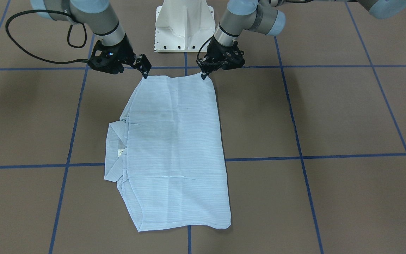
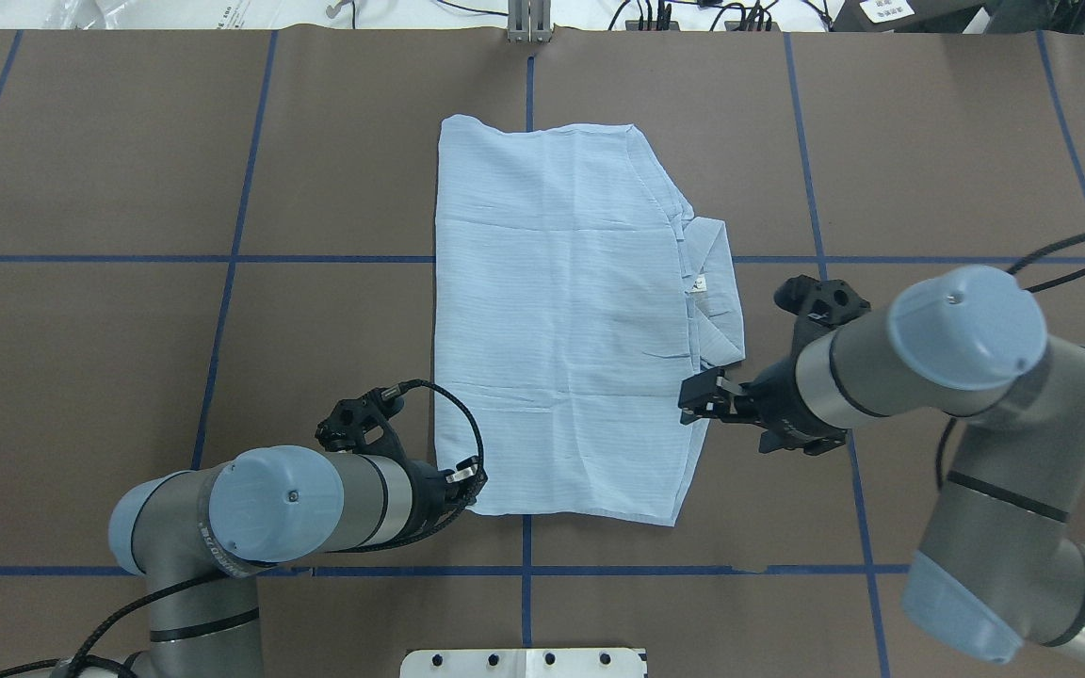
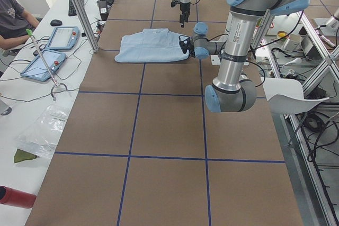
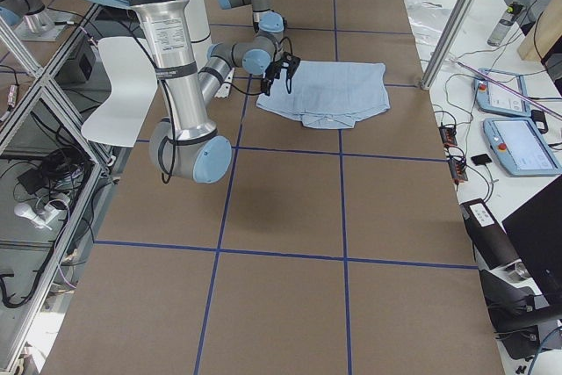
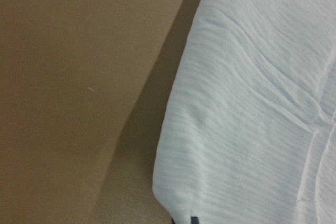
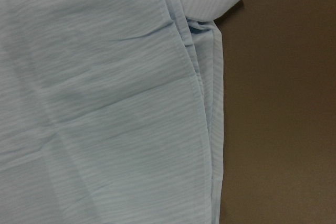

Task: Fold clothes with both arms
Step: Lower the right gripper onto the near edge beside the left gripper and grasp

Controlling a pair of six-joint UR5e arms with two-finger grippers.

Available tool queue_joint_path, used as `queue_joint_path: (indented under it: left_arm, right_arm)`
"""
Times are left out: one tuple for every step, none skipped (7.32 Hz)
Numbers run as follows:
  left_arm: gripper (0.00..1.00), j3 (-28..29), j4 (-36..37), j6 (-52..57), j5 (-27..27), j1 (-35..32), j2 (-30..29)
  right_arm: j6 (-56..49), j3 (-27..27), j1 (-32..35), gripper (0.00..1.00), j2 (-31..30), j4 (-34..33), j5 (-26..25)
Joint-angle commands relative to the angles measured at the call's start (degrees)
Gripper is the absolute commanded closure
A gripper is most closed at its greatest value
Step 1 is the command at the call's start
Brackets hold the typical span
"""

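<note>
1. Left tool (image 1: pixel 204 74) sits at the robot-side corner of the shirt (image 1: pixel 174 148) on the robot's left; in the front view its fingertips come together on the cloth edge, so it looks clenched on that corner.
2. Right tool (image 1: pixel 145 74) sits at the other robot-side corner, its fingertips wide apart above the fabric edge, and it is not holding the shirt.
3. In the overhead view the left tool (image 2: pixel 473 485) touches the near left corner of the shirt (image 2: pixel 561 320), while the right tool (image 2: pixel 698 400) reaches in at the shirt's right edge, just below the collar (image 2: pixel 714 292).
4. The shirt lies folded into a long rectangle near the middle of the brown table (image 2: pixel 128 358), running away from the robot, mostly flat with light creases.
5. The collar and a small white neck label (image 1: pixel 120 152) stick out on the robot's right side of the fold.
6. Blue tape lines (image 1: pixel 330 156) divide the table into squares, and the shirt lies across one of them.
7. The left wrist view shows a rounded corner of the shirt (image 5: pixel 252 119) against the table, and the right wrist view shows layered hems (image 6: pixel 202 119) along its edge.
8. A white pedestal base (image 1: pixel 184 26) stands between the two arms.
</note>
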Motion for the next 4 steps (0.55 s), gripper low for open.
queue_joint_path:
  left_arm:
    - [1.00,0.0,0.0,0.5,-0.1,0.0,0.0]
    - [1.00,0.1,0.0,0.5,-0.1,0.0,0.0]
    - [1.00,0.1,-0.1,0.5,-0.1,0.0,0.0]
    - [1.00,0.1,-0.1,0.5,0.0,0.0,0.0]
  right_arm:
    - [9.9,-2.7,-8.4,0.00,1.2,0.9,-11.2]
    - [12.6,-5.1,-9.0,0.00,1.4,4.1,-11.8]
    - [13.4,-5.5,-9.0,0.00,1.4,5.0,-11.8]
    - [14.1,-6.0,-8.5,0.00,2.3,5.0,-11.9]
